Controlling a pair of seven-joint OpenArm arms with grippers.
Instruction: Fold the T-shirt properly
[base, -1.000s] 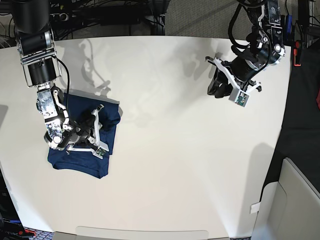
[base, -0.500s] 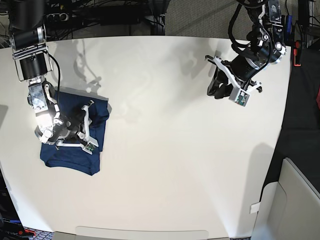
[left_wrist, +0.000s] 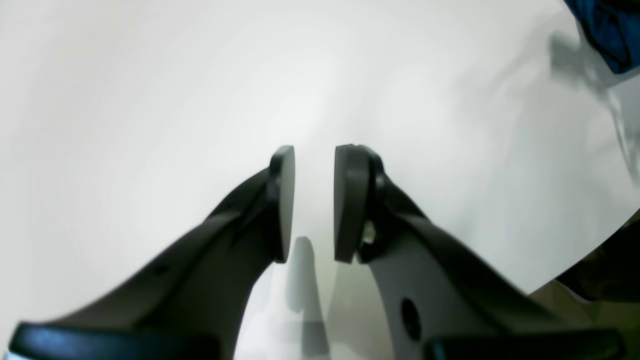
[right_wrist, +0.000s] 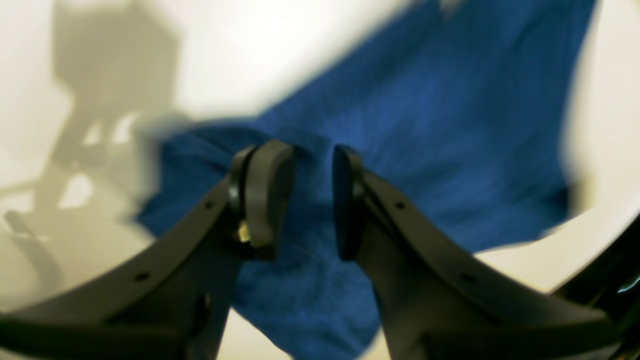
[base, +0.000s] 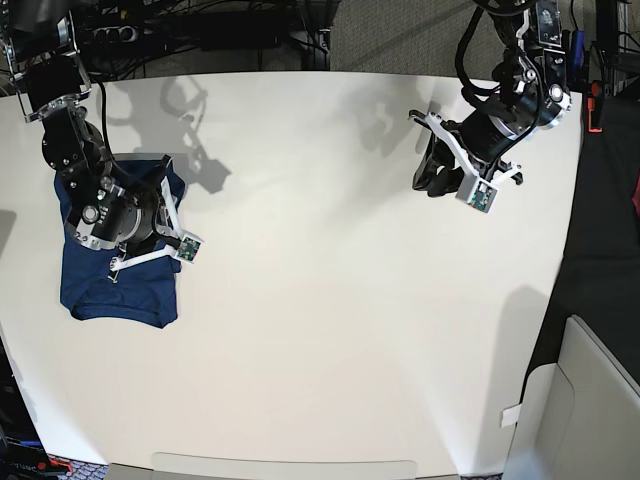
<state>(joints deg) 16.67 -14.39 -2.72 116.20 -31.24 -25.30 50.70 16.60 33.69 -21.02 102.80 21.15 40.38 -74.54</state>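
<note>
The dark blue T-shirt lies folded into a small bundle at the table's left edge. My right gripper sits over its upper right part. In the right wrist view this gripper has its jaws close together with nothing held between the tips and the blue fabric below them. My left gripper hangs over bare table at the far right, far from the shirt. In the left wrist view it is empty, jaws nearly together with a narrow gap. A corner of the shirt shows at the top right there.
The white table spans the base view. A light grey bin stands off the table's lower right corner. Cables and dark equipment run behind the far edge. A dark surface borders the right side.
My right gripper has moved left and toward the far edge, and the shirt bundle has slid with it toward the table's left edge. The left arm has stayed nearly still.
</note>
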